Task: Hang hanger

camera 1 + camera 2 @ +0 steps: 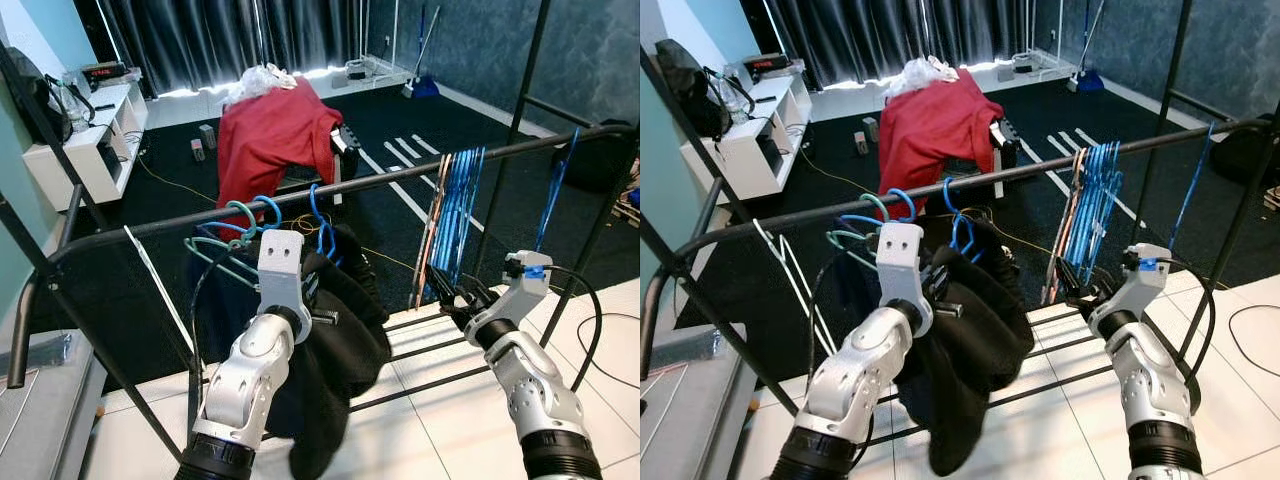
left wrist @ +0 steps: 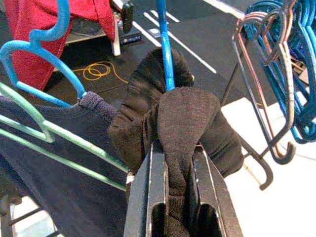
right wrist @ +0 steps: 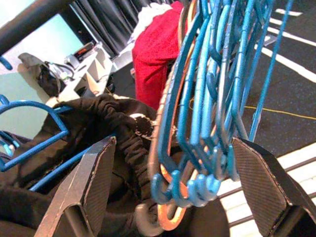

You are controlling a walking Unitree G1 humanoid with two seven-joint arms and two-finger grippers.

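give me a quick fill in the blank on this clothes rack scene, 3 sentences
1. The left gripper is shut on a fold of ____ fabric.
2. The black garment hangs on a ____ hanger hooked over the rack bar.
3. The right gripper is open around a bunch of mostly ____ hangers.

Missing words: black; blue; blue

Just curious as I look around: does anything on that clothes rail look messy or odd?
Yes. The black garment hangs bunched in a lump on its blue hanger, with the left claw pinching a fold of it.
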